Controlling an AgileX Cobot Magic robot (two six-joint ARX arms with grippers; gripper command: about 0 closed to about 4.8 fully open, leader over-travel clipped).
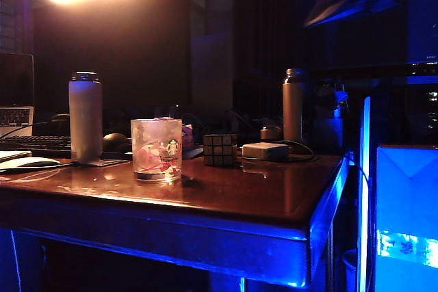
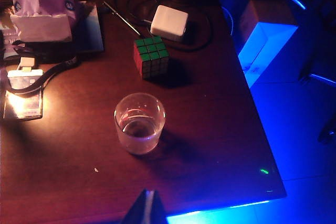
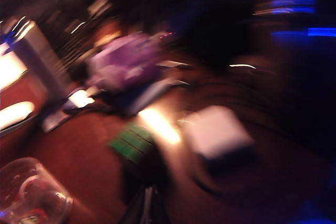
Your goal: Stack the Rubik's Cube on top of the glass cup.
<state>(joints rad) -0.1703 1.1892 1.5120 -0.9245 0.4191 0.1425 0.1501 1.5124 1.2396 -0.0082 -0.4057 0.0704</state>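
- Exterior view: dark wooden tabletop [image 1: 226,200] under blue edge light. Glass cup [image 1: 156,149] upright near the front edge; Rubik's Cube [image 1: 220,150] on the tabletop just beside it and slightly behind, the two apart. Flat grey box [image 1: 265,151] beyond the cube, with a cable. Tall white bottle [image 1: 85,117] and tall metallic bottle [image 1: 293,105] stand at the back. The right gripper appears blurred at the upper right.
- Left wrist view: left gripper [image 2: 148,207] seen only as dark fingertips drawn close together, jaws narrow, holding nothing, above the tabletop. Glass cup [image 2: 139,123] straight ahead of the jaws, apart from them, open mouth up. Rubik's Cube [image 2: 151,56], green face up, farther ahead beyond the cup. White box [image 2: 170,22] beyond the cube; tissue pack [image 2: 42,10] off to one side.
- Right wrist view: heavily blurred. Right gripper [image 3: 145,208] a dark tip, jaws closed, empty. Rubik's Cube [image 3: 131,142] just ahead of the jaws; glass cup [image 3: 32,192] beside them, off to one side; white box [image 3: 218,130] ahead on the other side.
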